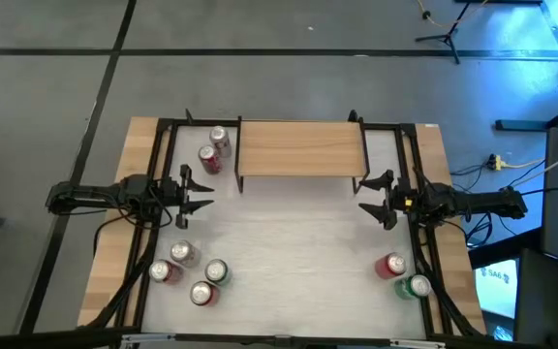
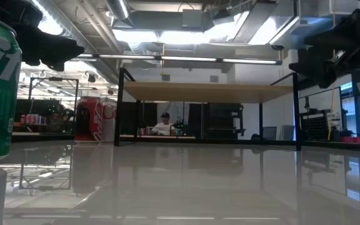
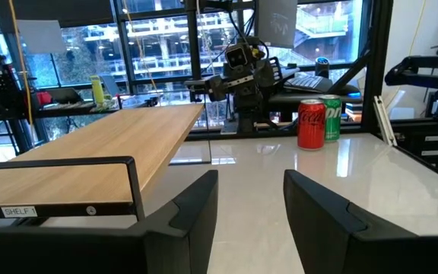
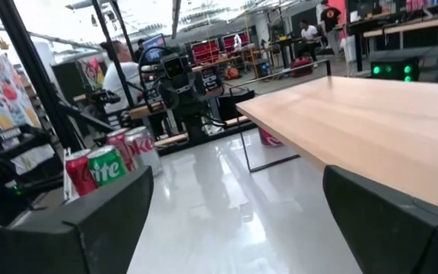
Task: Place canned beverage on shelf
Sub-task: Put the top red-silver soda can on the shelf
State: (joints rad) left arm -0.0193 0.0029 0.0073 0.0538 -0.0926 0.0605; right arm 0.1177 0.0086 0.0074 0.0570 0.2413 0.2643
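The shelf (image 1: 301, 148), a light wood plank on thin black legs, stands at the table's far middle with nothing on it. Two cans (image 1: 213, 152) stand on the table by its left end. Several cans (image 1: 190, 272) are grouped at the near left. A red can (image 1: 390, 265) and a green can (image 1: 417, 286) stand at the near right. My left gripper (image 1: 201, 194) hovers level at the table's left side, open and with nothing in it. My right gripper (image 1: 372, 197) hovers level at the right side, open wide and likewise with nothing in it. The two face each other across the table.
Bare white tabletop (image 1: 289, 242) lies between the two grippers and in front of the shelf. Black frame rails (image 1: 159, 165) run along both sides of the table. A person (image 2: 164, 125) sits far behind the table in the room.
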